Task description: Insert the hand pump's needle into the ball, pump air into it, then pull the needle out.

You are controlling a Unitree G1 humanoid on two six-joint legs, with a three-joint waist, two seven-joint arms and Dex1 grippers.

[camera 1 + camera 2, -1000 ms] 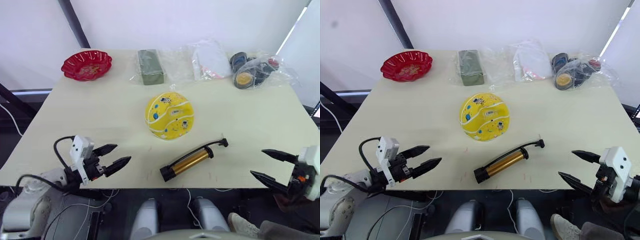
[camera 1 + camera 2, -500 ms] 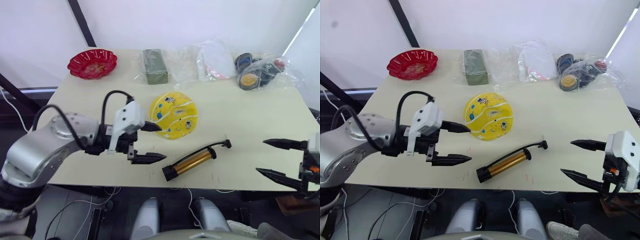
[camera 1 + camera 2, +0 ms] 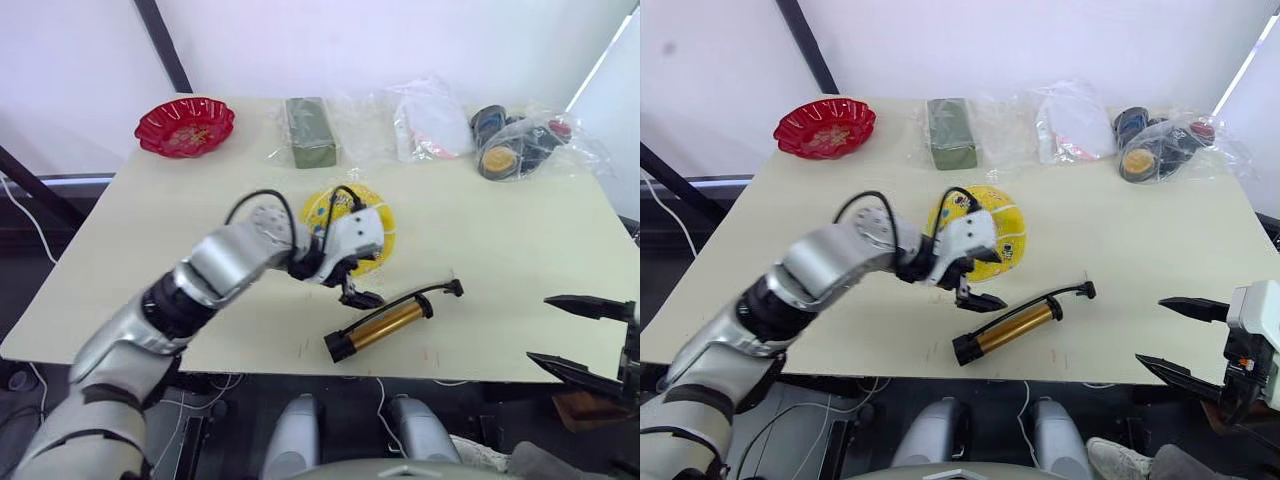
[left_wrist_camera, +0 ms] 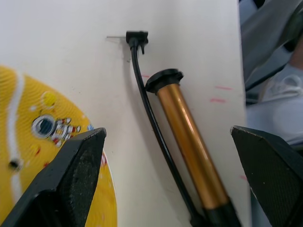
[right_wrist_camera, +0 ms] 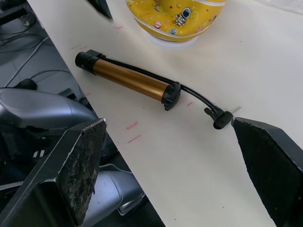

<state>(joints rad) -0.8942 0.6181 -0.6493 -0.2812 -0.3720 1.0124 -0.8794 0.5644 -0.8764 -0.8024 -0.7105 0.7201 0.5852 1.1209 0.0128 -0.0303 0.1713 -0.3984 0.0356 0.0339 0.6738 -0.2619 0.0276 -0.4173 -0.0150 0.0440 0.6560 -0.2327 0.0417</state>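
Left hand: my left hand (image 3: 973,280) reaches over the middle of the tabletop (image 3: 180,230), black fingers spread apart and grasping nothing, one finger high over the near edge of the ball, the other high up beyond the pump.
Right hand: my right hand (image 3: 1185,338) hangs off the tabletop's near right edge, fingers wide apart, empty.
Ball: the yellow ball with white curved stripes and small blue astronaut prints (image 3: 372,218) sits near the centre of the tabletop; its small dark valve hole shows in my left wrist view.
Pump: the small hand pump with a shiny gold-bronze cylinder and black end caps (image 3: 380,326) lies flat on the tabletop just in front of the ball, apart from it.
Needle: the thin metal needle on its small black fitting (image 4: 136,37) lies on the tabletop at the hose's end, clear of the ball.
Back edge: a red scalloped bowl (image 3: 184,126), a dark green block (image 3: 306,131), and clear plastic bags (image 3: 470,125).
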